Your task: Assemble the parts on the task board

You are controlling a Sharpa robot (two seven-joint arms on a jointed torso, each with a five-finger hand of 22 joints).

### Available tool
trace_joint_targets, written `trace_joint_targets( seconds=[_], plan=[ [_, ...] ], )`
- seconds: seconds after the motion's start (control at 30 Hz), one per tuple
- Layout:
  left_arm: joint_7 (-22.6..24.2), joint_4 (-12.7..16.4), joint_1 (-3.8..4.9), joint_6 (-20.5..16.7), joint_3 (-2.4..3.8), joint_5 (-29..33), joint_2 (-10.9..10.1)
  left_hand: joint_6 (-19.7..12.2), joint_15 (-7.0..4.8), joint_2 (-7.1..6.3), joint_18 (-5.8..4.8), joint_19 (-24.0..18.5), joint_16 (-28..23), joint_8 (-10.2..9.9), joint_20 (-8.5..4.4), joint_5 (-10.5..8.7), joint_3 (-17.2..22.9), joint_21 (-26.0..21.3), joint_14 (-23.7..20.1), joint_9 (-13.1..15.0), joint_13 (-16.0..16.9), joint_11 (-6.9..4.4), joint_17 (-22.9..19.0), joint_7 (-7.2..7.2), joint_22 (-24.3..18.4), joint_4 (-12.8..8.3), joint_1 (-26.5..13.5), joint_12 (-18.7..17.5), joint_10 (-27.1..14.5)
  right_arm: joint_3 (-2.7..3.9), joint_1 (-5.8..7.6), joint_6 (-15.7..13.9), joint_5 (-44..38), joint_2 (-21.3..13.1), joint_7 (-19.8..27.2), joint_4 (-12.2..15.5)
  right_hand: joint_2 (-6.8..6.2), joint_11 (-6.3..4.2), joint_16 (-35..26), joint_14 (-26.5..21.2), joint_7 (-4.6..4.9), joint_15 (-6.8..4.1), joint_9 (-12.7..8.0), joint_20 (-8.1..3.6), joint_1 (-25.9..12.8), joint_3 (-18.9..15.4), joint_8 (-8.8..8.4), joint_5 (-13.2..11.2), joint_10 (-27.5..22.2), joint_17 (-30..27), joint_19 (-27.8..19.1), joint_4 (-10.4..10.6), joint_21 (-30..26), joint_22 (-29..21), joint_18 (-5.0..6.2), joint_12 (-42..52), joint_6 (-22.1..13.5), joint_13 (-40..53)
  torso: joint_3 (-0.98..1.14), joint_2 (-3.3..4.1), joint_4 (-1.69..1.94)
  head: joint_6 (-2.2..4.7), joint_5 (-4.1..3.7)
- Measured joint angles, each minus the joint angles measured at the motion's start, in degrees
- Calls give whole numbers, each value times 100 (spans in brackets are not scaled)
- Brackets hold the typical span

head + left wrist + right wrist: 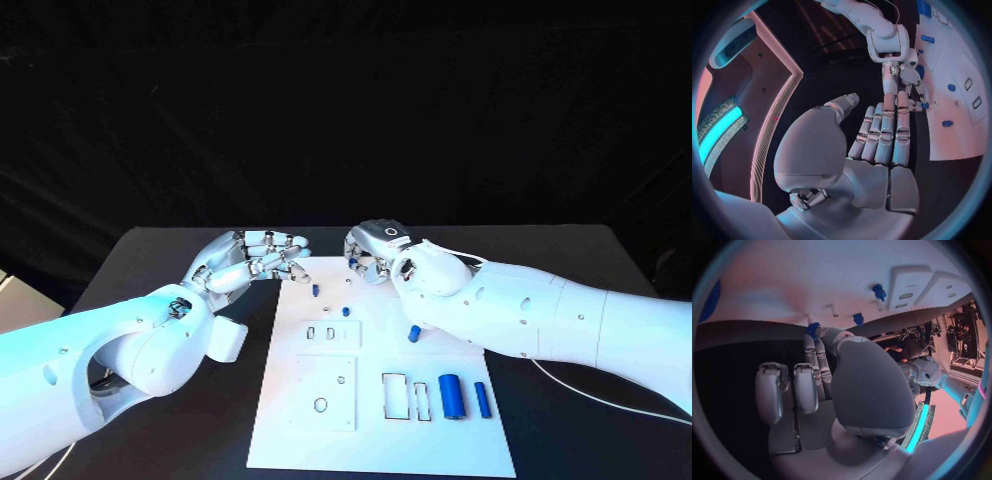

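the task board [382,440] lies mid-table. two blue cylinders [451,396] lie loose near its near right corner, beside empty slots, so assembly looks well short of done. small blue parts [315,289] stand nearer the far edge, apparently seated. the right hand [378,250] sits over the far edge and appears to pinch a small blue piece [812,330] at its fingertips. the left hand [257,256] hovers beside the board's far left corner, fingers extended side by side, holding nothing.

Matt white task board [378,420], glossy blue plastic-looking parts [451,396], matt black table [577,420].
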Motion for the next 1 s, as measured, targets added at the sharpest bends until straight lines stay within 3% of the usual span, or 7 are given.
trace_joint_targets(
  seconds=[0.47,0.67,0.93,1.0],
  plan=[
    [-5,1,11,2,0,-2,-5,0,0,0,0,0,0,0,0,0,0,0,0,0,0,0,-1,0,5,0,0,0,0,2,-20,57,-94,36,-13,-100,7,-1,0,0,-1,0,9,0,-38,0,-1,0,0,-9,0,0,0,-1,0,-3,-1,109,2,3,-14,-19,24],
    [-7,1,14,4,0,-3,-4,0,0,0,0,0,0,0,0,0,0,-1,0,-1,0,0,-1,0,4,0,0,0,0,-1,-24,95,-106,63,-22,-161,-25,-127,0,0,46,1,39,0,-162,34,-47,-47,81,-69,0,-64,-107,3,1,21,-94,136,2,4,-10,-19,16],
    [-12,1,15,7,0,-3,-7,0,0,0,0,0,-1,0,0,0,0,23,0,-1,0,0,10,0,10,0,0,-23,0,-4,-37,115,-105,100,-24,-227,-188,31,-123,9,120,75,36,108,-399,127,-180,-232,-421,-303,-164,-62,-432,3,0,-13,-272,-22,-1,9,-7,-19,15],
    [-13,1,16,8,0,-3,-9,0,0,0,0,0,-1,0,0,0,0,23,0,-1,0,0,10,0,10,0,0,-23,0,-4,-39,113,-103,99,-24,-233,-250,73,-212,-5,132,130,32,145,-492,127,-290,-446,-696,-455,-344,-62,-691,-120,18,-12,-445,-90,0,10,-8,-19,15]
  ],
)
